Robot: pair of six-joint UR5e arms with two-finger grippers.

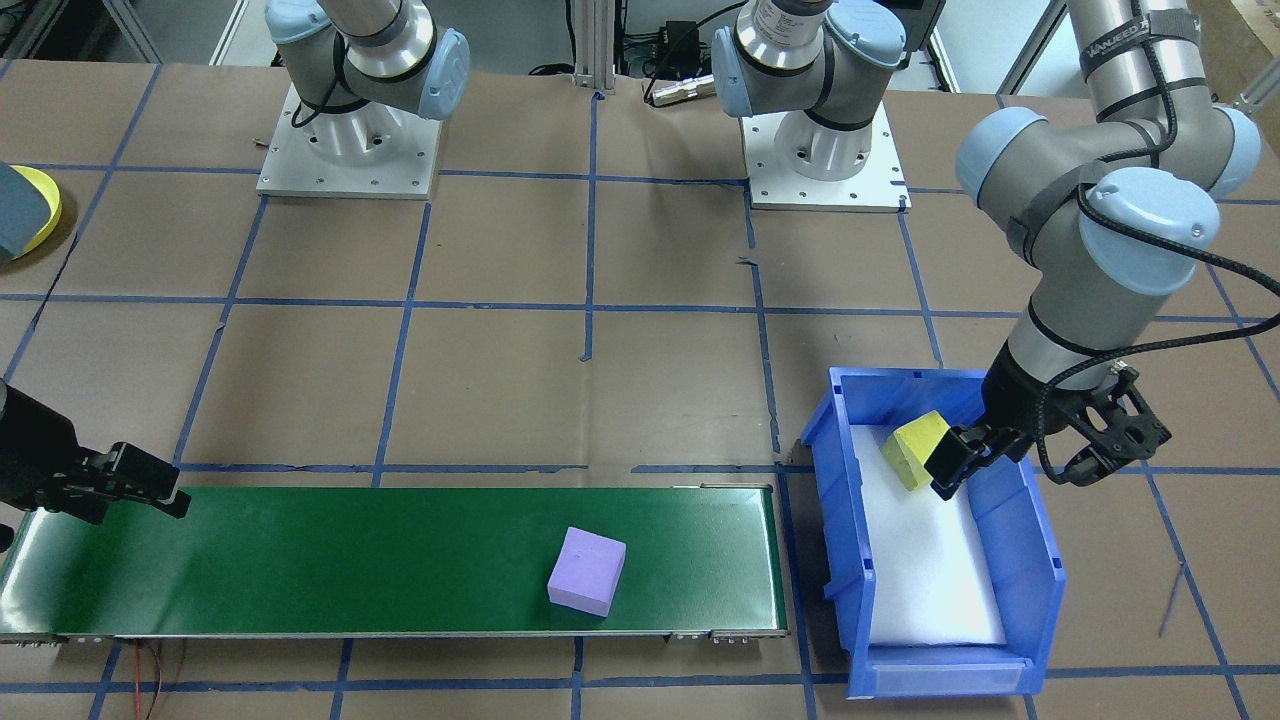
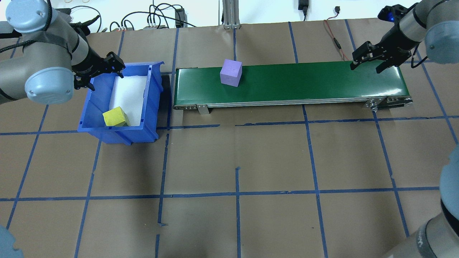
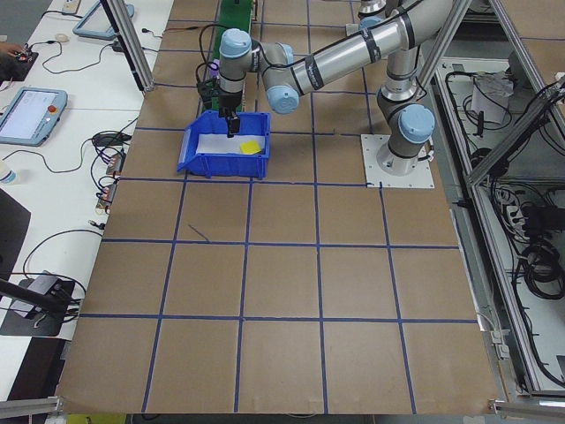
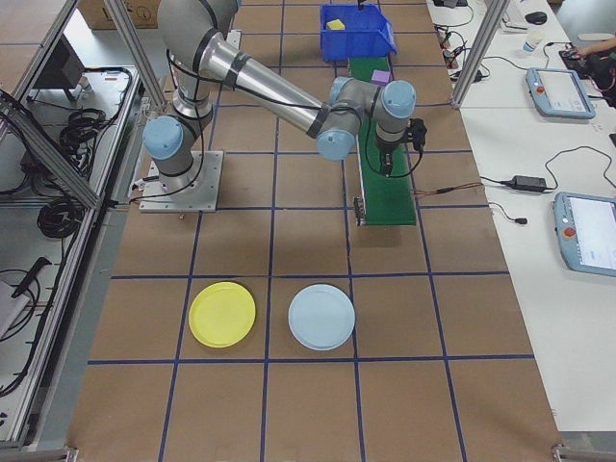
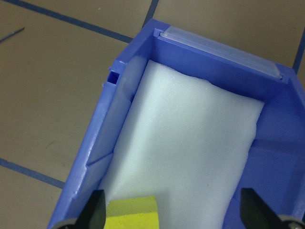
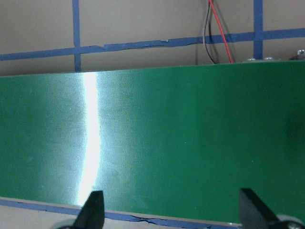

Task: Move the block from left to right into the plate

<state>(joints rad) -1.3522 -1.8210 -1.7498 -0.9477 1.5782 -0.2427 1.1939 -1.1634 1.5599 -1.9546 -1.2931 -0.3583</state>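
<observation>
- Purple block (image 2: 230,72) sits on the green conveyor (image 2: 322,80), toward the bin end, about 9 o'clock from belt centre in the overhead view. Nothing touches it.
- Yellow block (image 2: 115,116) lies tilted in the blue bin (image 2: 118,134), on the white foam pad (image 5: 190,143), at the corner nearest the robot.
- Left hand (image 2: 98,71) hangs over the bin with fingers spread wide and nothing between them. In the left wrist view the yellow block sits at 6 o'clock, just inside the fingertips (image 5: 95,210).
- Right hand (image 2: 365,61) hovers over the far belt end, fingers wide, empty. Its wrist view shows bare belt, plus taped table and wires beside it.
- Yellow plate (image 4: 222,315) sits on the surface well away from the belt, beside a pale blue plate (image 4: 321,317).
- My read on handling: the blocks look like foam, so light, a bit squashy, matte and not slippery. I'd pinch on two opposite flat side faces, mid-height, with moderate squeeze. The yellow one leans, so I'd align the fingers to its faces first.
- View differences: only the right side view shows both plates whole. The front-facing view catches just a sliver of yellow plate (image 1: 40,205) at 9 o'clock, and the overhead view misses them. The front-facing view shows the yellow block's tilt best. The purple block shows in neither wrist view.
</observation>
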